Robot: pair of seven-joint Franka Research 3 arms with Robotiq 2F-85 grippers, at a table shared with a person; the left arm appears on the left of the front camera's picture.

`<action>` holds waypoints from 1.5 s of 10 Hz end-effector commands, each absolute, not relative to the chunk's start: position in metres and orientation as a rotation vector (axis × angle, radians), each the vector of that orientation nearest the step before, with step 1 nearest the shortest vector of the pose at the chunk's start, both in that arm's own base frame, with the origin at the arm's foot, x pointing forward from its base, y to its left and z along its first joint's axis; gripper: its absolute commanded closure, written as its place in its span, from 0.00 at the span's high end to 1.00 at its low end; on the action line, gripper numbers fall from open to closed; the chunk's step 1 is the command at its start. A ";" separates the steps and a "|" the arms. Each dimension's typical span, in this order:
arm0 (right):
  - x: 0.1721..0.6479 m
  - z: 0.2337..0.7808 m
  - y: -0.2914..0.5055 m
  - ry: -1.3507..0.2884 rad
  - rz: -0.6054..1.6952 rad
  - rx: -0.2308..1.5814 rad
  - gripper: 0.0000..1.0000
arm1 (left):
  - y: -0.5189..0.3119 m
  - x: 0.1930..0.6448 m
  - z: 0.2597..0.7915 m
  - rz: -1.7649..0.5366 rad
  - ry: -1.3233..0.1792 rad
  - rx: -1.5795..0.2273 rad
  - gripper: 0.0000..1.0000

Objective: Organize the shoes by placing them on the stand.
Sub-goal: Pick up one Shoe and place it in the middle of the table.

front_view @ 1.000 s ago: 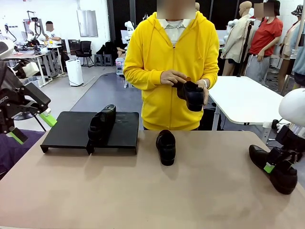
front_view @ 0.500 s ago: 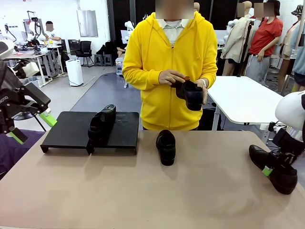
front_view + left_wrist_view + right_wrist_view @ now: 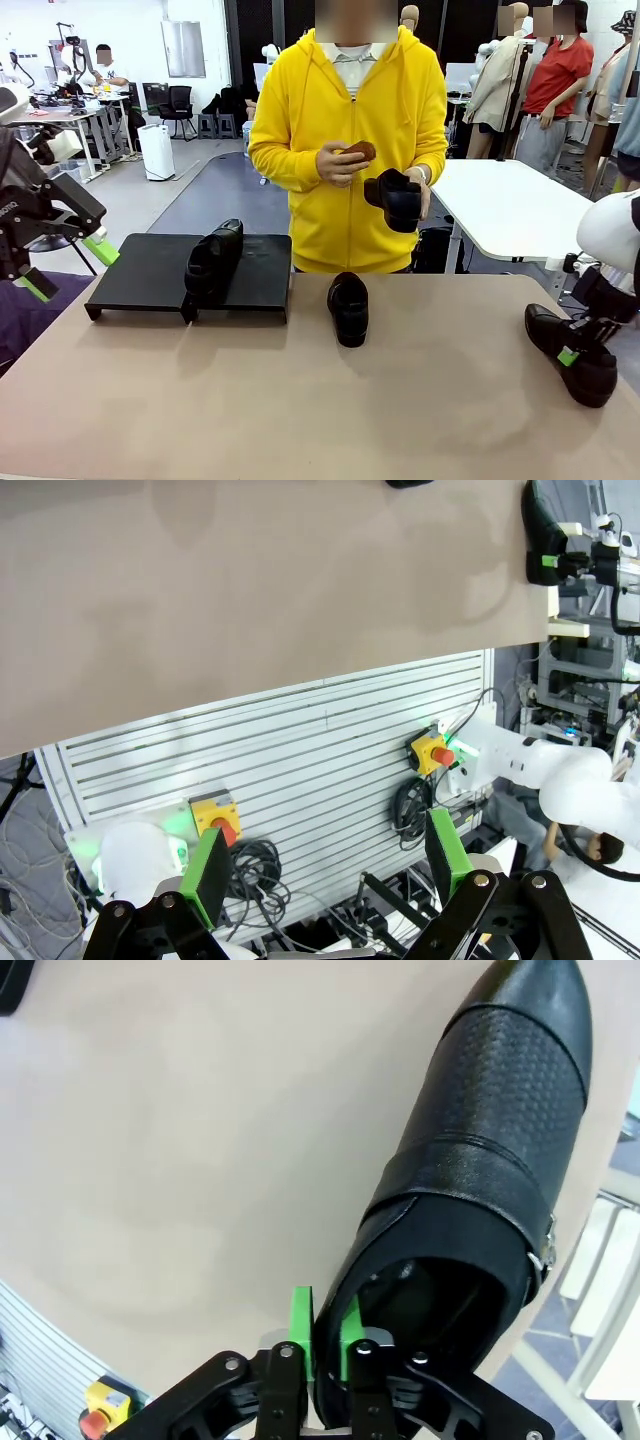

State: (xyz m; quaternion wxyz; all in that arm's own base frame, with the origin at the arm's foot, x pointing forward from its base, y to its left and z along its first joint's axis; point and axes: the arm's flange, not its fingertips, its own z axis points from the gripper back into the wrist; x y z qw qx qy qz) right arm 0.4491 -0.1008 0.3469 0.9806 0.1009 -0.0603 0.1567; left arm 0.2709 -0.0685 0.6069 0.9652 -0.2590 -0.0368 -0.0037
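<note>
Lying at the right edge of the table [image 3: 300,400], one shoe [image 3: 578,365] is being pinched at its rim by the right fingers [image 3: 301,1322], another shoe [image 3: 212,258] is sitting on the stand [image 3: 140,272], left fingers [image 3: 208,875] are hanging wide open.

The front camera sat on the robot's side and looked across the table [image 3: 300,400] at a person [image 3: 350,150] on the far side. The left wrist camera hung past the table's edge, looking over its own fingers [image 3: 207,875] at a slatted panel [image 3: 300,750] below. The right wrist camera was very close to a shoe [image 3: 480,1160]. All three views shared the tan table top.
</note>
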 end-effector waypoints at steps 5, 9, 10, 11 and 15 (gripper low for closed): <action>0.435 0.401 -0.107 -0.204 0.305 0.255 0.00 | -0.065 0.269 0.607 -0.019 -0.074 -0.524 1.00; 0.319 0.538 -0.069 -0.152 0.137 0.282 0.00 | -0.065 0.269 0.607 -0.019 -0.074 -0.524 1.00; 0.296 0.544 -0.061 -0.151 0.113 0.293 0.00 | -0.065 0.269 0.607 -0.019 -0.074 -0.524 1.00; 0.279 0.542 -0.054 -0.170 0.107 0.301 0.00 | -0.065 0.269 0.607 -0.019 -0.074 -0.524 1.00; 0.286 0.554 -0.061 -0.147 0.136 0.306 0.00 | -0.065 0.269 0.607 -0.019 -0.074 -0.524 1.00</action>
